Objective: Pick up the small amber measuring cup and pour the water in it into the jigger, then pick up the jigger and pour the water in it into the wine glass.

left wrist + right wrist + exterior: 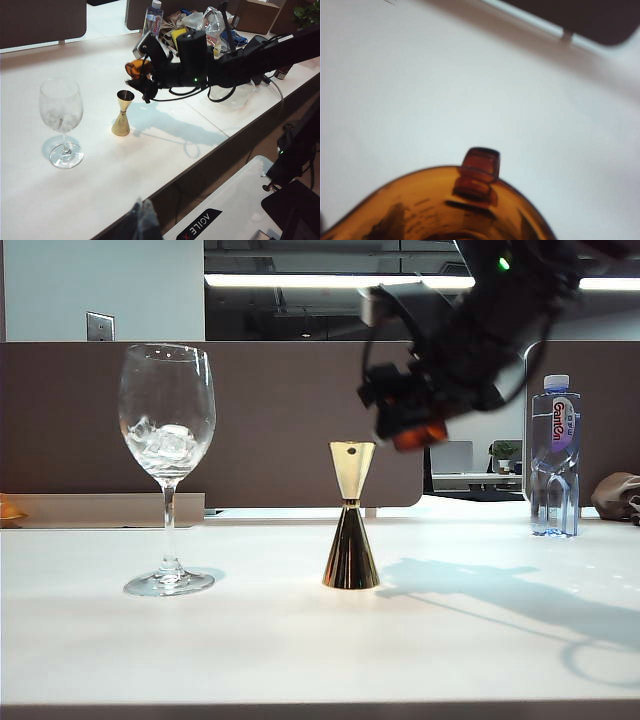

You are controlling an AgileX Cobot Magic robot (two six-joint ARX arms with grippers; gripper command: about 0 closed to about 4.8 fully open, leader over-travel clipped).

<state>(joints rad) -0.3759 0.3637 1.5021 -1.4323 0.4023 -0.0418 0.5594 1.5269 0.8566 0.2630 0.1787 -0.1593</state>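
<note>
The small amber measuring cup [420, 435] [134, 68] hangs tilted in the air, with my right gripper [403, 418] [146, 71] shut on it. It sits above and just right of the jigger [351, 525] [122, 114], a gold hourglass standing upright mid-table. In the right wrist view the cup [445, 210] fills the near edge, its pouring lip over bare white table. The wine glass [167, 440] [61, 112], with ice in its bowl, stands to the left. I cannot make out the water. My left gripper [141, 212] hovers off the table's front edge, tips together, holding nothing.
A plastic water bottle [555, 455] [153, 20] stands at the back right of the white table [300, 650]. Bags and clutter [200, 22] lie beside it. A brown partition [280, 420] runs along the far edge.
</note>
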